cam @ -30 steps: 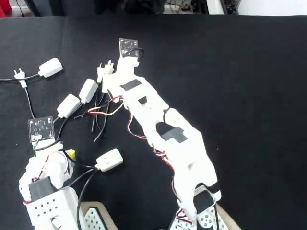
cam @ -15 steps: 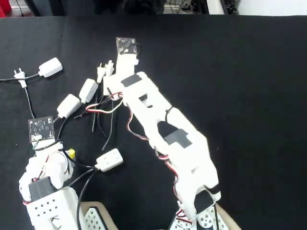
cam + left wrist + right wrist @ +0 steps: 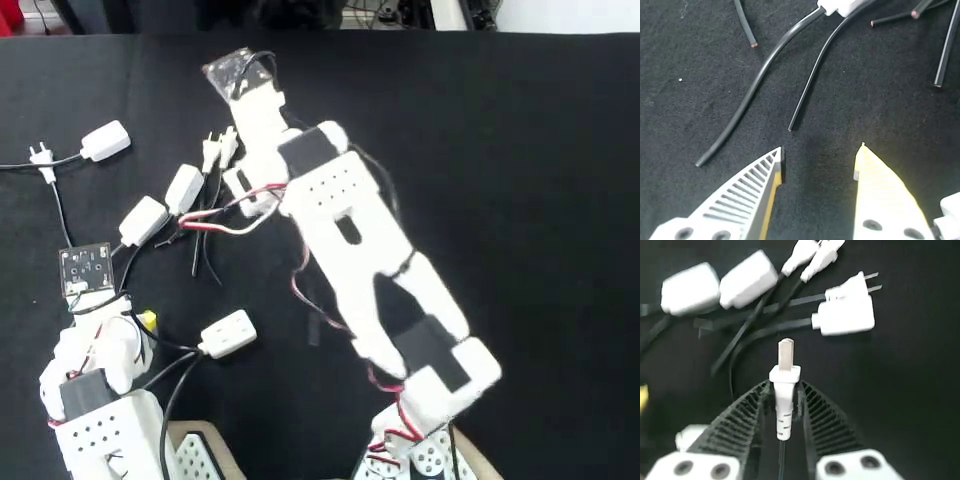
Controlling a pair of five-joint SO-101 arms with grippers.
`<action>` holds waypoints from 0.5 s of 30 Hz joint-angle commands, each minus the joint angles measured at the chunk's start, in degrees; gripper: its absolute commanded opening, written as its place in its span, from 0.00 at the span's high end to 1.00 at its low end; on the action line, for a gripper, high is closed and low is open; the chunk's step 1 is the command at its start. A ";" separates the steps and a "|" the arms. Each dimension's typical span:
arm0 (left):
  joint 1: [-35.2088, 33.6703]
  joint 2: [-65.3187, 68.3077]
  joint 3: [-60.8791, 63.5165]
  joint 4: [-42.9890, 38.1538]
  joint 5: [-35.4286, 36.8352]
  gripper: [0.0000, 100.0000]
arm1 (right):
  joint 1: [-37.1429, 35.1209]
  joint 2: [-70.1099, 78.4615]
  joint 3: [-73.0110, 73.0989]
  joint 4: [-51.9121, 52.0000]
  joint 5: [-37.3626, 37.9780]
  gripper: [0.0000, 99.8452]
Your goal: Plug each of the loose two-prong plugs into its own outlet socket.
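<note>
The step in hand appears to be carrying one plug to a socket. The right pincer [image 3: 783, 388] is clamped on the held plug [image 3: 784, 376], gripping its white body from both sides with the two prongs pointing straight ahead, off the black worktop [image 3: 520, 150]. In the high view the right arm [image 3: 345, 215] stretches to the upper left of the frame, its wrist above the tangle of leads, with a pair of loose plugs [image 3: 218, 150] just beside it. Ahead of the held plug lie a flat plug [image 3: 845, 315], a nearer socket block [image 3: 747, 279] and a farther socket block [image 3: 690, 287], the two blocks side by side. At the lower left of the high view the left arm [image 3: 95, 360] sits folded. The left pincer [image 3: 820, 150] is spread wide over bare worktop, holding nothing, with a black lead [image 3: 760, 85] beyond its tips. No plug looks seated yet, so the task seems to be at an early stage. The next move probably calls for lining the prongs up with a block's slotted face, which shows on the block right of the left pincer. The block is loose and may slide when pushed, so it likely needs bracing.
</note>
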 commanded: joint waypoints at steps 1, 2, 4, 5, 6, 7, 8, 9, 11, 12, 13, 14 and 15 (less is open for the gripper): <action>-0.48 0.26 -1.01 -0.09 -0.44 0.77 | -0.70 -6.73 -2.59 10.81 10.37 0.99; -0.48 0.26 -0.92 -0.09 -0.44 0.77 | -0.53 -7.43 -2.51 14.77 14.15 0.99; -0.48 0.26 -0.92 -0.09 -0.44 0.77 | 0.53 -7.78 -0.75 21.45 21.63 0.99; -0.48 0.26 -0.92 -0.09 -0.44 0.77 | 1.93 -8.22 1.89 22.33 24.18 0.99; -0.48 0.26 -0.92 -0.09 -0.44 0.77 | 3.43 -8.40 5.14 21.98 26.37 0.99; -0.48 0.26 -0.92 -0.09 -0.44 0.77 | 5.10 -8.84 8.84 21.19 28.66 0.99; -0.48 0.26 -0.92 -0.09 -0.44 0.77 | 6.59 -9.01 12.88 19.87 31.47 0.99; -0.48 0.26 -0.92 -0.09 -0.44 0.77 | 7.82 -9.80 17.63 18.02 34.20 0.99; -0.48 0.26 -0.92 -0.09 -0.44 0.77 | 9.85 -12.00 27.21 13.10 39.21 0.99; -0.48 0.26 -0.92 -0.09 -0.44 0.77 | 10.73 -13.67 32.13 9.93 41.41 0.99; -0.48 0.26 -0.92 -0.09 -0.44 0.77 | 11.43 -15.52 37.23 6.42 44.22 0.99; -0.48 0.26 -0.92 -0.09 -0.44 0.77 | 11.96 -17.63 41.89 2.73 47.21 0.99; -0.48 0.26 -0.92 -0.09 -0.44 0.77 | 12.57 -19.56 46.55 -0.88 49.76 0.99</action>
